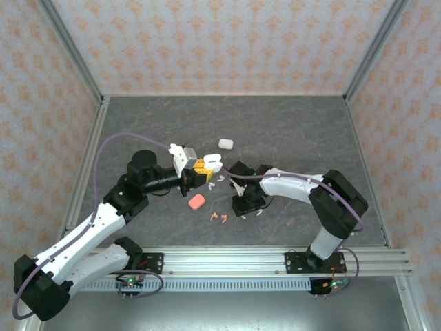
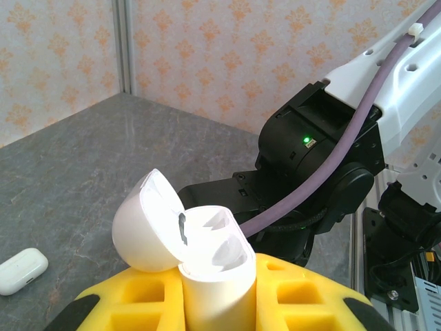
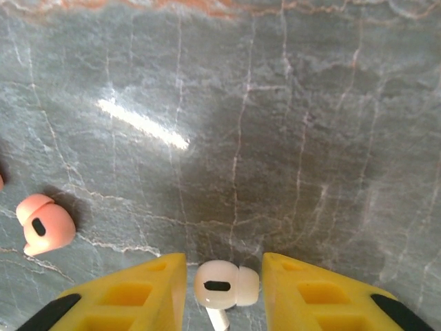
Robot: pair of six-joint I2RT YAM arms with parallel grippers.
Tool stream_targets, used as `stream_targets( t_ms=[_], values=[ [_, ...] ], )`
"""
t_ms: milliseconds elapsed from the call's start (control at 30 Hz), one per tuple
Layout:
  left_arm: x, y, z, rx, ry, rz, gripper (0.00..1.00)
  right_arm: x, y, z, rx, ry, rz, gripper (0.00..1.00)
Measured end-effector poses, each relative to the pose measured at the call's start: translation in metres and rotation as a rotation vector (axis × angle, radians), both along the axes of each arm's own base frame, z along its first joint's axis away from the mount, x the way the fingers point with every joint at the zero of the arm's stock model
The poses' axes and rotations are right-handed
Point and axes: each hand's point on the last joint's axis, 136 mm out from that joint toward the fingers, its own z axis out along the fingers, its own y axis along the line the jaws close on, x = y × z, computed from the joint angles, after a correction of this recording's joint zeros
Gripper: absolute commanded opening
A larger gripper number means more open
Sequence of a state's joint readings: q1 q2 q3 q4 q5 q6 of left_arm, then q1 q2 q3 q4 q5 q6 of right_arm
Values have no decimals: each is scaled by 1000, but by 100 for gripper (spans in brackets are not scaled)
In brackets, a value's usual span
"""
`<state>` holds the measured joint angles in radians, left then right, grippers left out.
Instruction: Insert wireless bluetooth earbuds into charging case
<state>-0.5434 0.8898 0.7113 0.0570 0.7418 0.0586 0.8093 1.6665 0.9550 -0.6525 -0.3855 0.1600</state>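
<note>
My left gripper [image 1: 201,169] is shut on a white charging case [image 2: 215,276] and holds it upright above the table, its lid [image 2: 147,224] flipped open and both sockets bare. My right gripper [image 1: 249,207] is down at the table top. In the right wrist view its yellow fingers [image 3: 155,286] stand either side of a white earbud [image 3: 226,284] that lies on the grey surface; the right finger is almost against it and a small gap shows on the left. A salmon-pink earbud [image 3: 45,224] lies off to the left.
A closed white case [image 1: 225,143] lies further back, and a pink case [image 1: 197,201] sits below the left gripper. Two pink earbuds [image 1: 219,217] and a few loose white earbuds [image 1: 220,179] are scattered round the right gripper. The right arm [image 2: 324,152] looms close behind the held case.
</note>
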Motion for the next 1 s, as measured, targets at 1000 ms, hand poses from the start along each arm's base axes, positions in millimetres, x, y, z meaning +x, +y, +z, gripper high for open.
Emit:
stream_targets(
  t_ms=[1000],
  values=[
    [1, 0, -1, 2, 3, 3, 0, 8, 9, 7, 35, -30, 9, 36]
  ],
)
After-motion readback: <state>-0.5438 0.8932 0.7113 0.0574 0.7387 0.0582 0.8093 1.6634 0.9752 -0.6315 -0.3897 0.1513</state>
